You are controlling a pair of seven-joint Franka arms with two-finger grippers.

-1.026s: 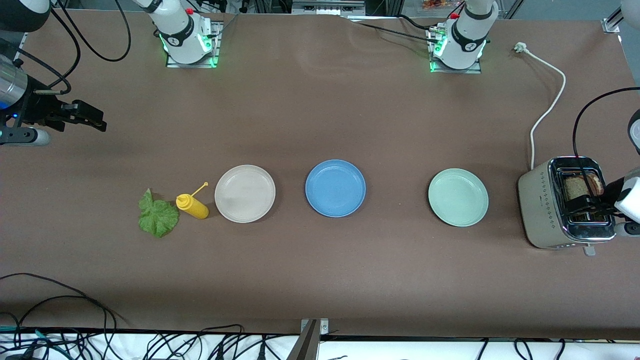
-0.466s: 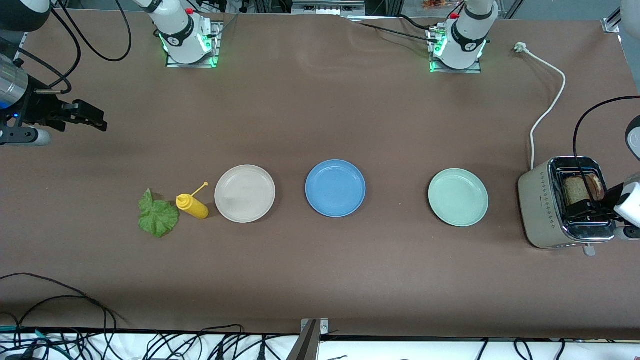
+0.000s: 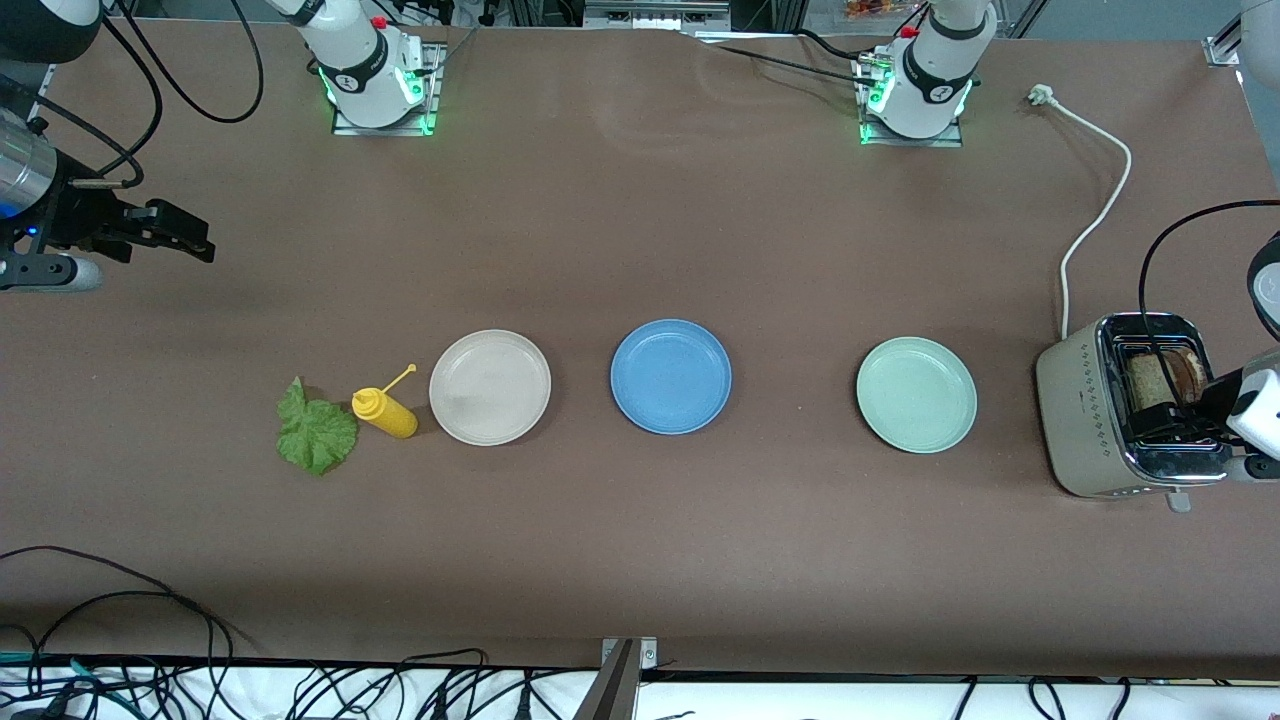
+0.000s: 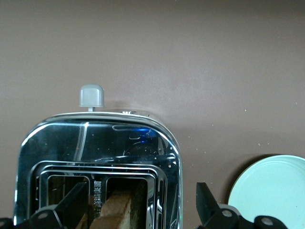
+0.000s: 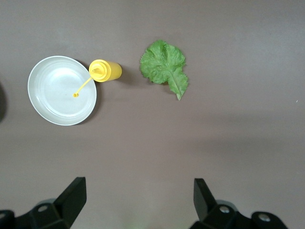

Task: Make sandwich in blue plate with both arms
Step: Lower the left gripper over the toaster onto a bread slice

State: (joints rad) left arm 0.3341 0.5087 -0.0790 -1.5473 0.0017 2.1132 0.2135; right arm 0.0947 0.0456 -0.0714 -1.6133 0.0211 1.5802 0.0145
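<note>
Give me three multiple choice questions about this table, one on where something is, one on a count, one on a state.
1. The mustard bottle lies between:
A. lettuce leaf and beige plate
B. blue plate and green plate
C. toaster and green plate

2. Plates on the table:
A. two
B. three
C. four

3. The blue plate is:
A. holding bread
B. holding lettuce
C. empty

Answers: 1 A, it lies between those two. 2 B, beige, blue, green. 3 C, nothing lies in it.

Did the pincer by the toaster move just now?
Yes. The left pincer has come down a little over the toaster.
</note>
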